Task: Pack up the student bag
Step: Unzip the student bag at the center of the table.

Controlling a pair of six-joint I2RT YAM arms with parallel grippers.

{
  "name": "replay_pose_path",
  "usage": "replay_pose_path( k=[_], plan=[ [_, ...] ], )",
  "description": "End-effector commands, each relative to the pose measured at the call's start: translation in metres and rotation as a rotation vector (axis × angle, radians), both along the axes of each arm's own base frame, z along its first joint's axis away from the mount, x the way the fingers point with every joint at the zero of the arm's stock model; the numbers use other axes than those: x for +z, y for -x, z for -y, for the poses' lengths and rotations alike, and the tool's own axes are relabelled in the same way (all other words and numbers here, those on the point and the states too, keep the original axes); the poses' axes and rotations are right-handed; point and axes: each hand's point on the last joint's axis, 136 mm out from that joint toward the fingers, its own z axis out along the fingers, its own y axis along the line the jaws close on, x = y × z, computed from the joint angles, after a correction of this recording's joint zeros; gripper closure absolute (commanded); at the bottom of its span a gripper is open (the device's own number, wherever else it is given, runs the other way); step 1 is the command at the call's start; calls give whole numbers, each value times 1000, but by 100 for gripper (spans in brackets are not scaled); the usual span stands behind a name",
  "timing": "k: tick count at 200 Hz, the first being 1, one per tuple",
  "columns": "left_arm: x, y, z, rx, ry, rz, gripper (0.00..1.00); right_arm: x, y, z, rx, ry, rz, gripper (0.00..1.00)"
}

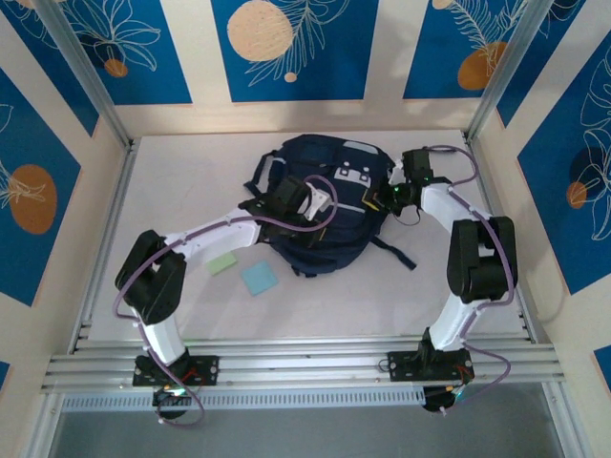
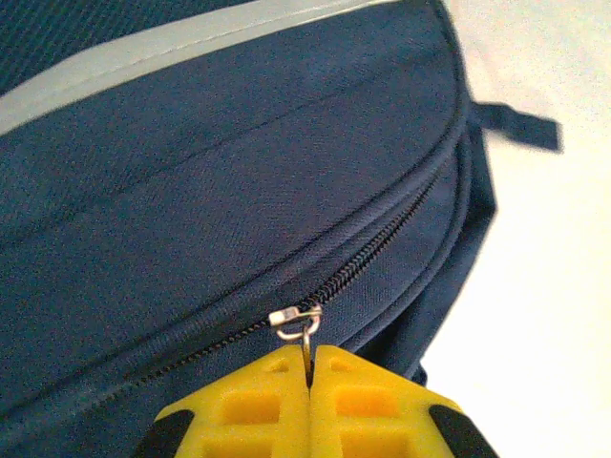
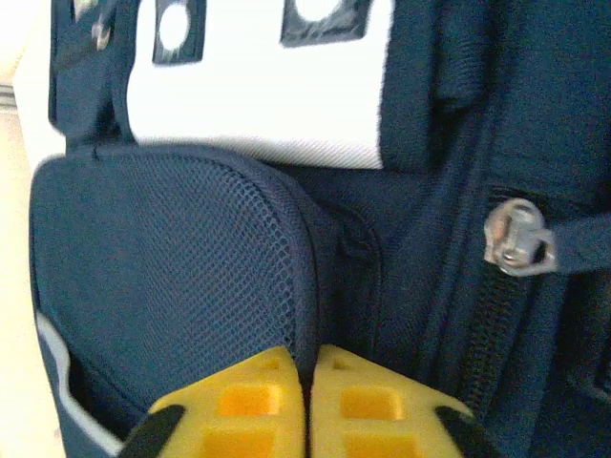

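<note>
Left wrist: left gripper (image 2: 309, 358) is pinching the small metal zipper pull (image 2: 305, 336), its tab vanishing between the yellow fingers (image 2: 258, 405) | right wrist: right gripper (image 3: 310, 361) is showing a hairline slit at the navy mesh pocket (image 3: 172, 267) seam, grip unclear | top external: large navy fabric backpack (image 1: 315, 246) is lying mid-rear on the white table (image 1: 191, 172), partly covered by both wrists.

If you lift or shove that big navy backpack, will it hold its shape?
Likely floppy: the large dark navy fabric backpack lies slumped flat, so it would sag if lifted by one point. Pushed, it would probably bunch or drag, not roll. Tugging its metal zip pull may drag cloth along.
</note>
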Motion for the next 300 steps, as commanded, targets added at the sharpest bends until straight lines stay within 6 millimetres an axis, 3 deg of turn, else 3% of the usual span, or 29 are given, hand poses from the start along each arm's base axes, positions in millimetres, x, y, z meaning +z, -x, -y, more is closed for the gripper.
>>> replay_pose_path(
  k=[1, 18, 37, 77, 118, 145, 174, 187, 203, 211, 233, 264, 300],
  plan=[
    [8, 40, 32, -122, 57, -132, 100, 33, -36, 23, -88, 29, 132, 70],
    [15, 32, 45, -125, 75, -113, 100, 41, -23, 24, -120, 32, 128, 52],
    [23, 21, 56, -110, 101, -93, 100, 48, 2, 30, -175, 29, 119, 46],
    [32, 11, 69, -102, 136, -84, 100, 57, 59, 21, -226, -36, 112, 44],
    [32, 13, 69, -90, 158, -92, 100, 37, 95, 2, -212, -71, 36, 43],
    [29, 14, 67, -77, 164, -96, 100, 20, 104, -5, -220, -55, 2, 43],
    [26, 21, 72, -93, 174, -112, 100, 8, 95, -9, -247, -76, 6, 44],
    [25, 25, 73, -107, 174, -121, 100, 5, 89, -8, -266, -61, 25, 52],
    [22, 30, 72, -117, 165, -128, 100, -3, 84, -1, -292, -23, 23, 68],
    [19, 32, 69, -119, 155, -129, 100, -6, 82, 1, -294, -4, 22, 80],
    [7, 35, 55, -117, 89, -123, 100, -11, 80, 6, -288, 38, 24, 100],
    [-10, 36, 25, -105, -53, -101, 100, -12, 83, 17, -284, 80, 39, 100],
    [-20, 22, -41, -29, -265, -39, 100, -10, 86, 33, -281, 122, 62, 100]
  ],
)
